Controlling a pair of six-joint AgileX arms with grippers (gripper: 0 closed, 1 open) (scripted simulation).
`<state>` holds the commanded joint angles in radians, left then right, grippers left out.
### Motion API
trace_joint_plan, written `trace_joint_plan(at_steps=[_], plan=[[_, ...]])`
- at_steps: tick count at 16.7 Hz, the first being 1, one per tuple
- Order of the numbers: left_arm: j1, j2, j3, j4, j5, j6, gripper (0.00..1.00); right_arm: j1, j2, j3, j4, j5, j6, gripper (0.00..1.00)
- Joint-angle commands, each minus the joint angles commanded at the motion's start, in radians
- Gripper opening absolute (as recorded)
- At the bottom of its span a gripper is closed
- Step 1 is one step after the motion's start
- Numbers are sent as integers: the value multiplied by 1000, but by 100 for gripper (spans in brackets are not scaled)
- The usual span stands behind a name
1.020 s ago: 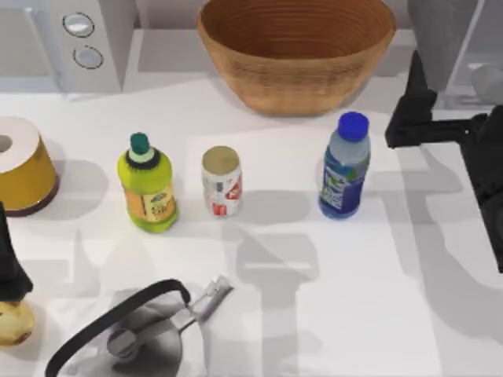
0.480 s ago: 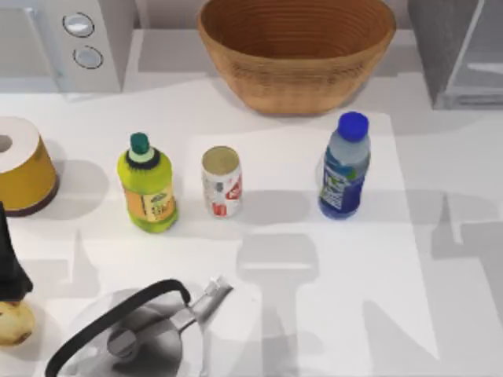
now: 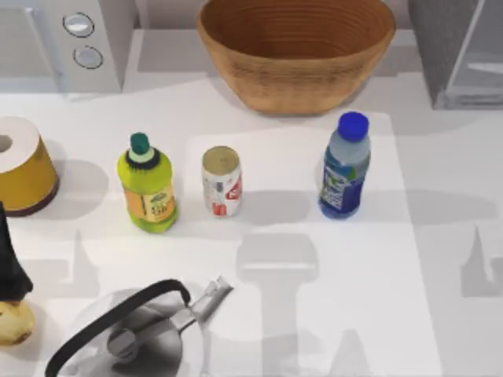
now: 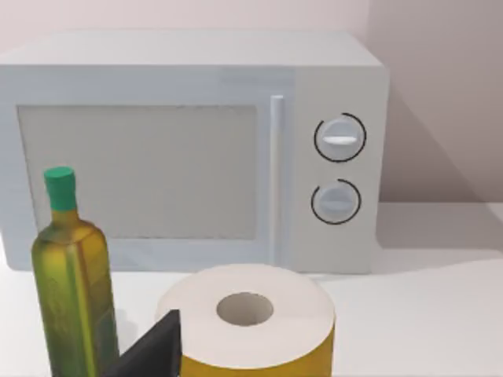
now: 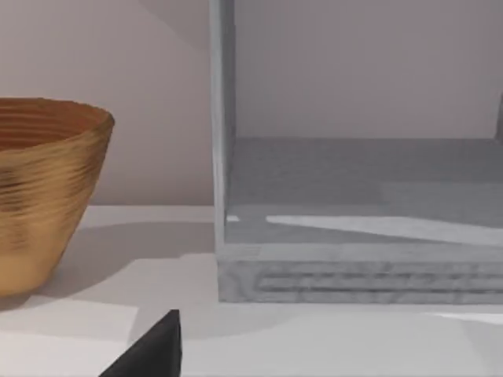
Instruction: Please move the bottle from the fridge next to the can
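The white surface (image 3: 330,314) held the bottle (image 3: 343,166) upright, well right of the can (image 3: 222,181). The right arm had withdrawn, suggesting placement finished; neither end effector's state could be told.

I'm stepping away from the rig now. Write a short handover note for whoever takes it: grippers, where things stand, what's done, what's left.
Grippers: the left arm is parked at the table's left edge; neither gripper holds anything.
Things: the bottle stands upright on the table, right of the can, with a clear gap between them. The fridge is open, its compartment bare.
Done: bottle out of the fridge and released.
Left: possibly nothing; judge whether the gap counts as next to.
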<state>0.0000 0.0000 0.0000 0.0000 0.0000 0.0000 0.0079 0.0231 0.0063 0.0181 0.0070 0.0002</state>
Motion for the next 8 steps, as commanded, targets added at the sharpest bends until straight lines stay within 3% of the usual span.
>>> trace_joint_plan(at_steps=[8], plan=[[0, 0, 0, 0, 0, 0, 100, -6, -31, 7, -29, -5, -1, 100]])
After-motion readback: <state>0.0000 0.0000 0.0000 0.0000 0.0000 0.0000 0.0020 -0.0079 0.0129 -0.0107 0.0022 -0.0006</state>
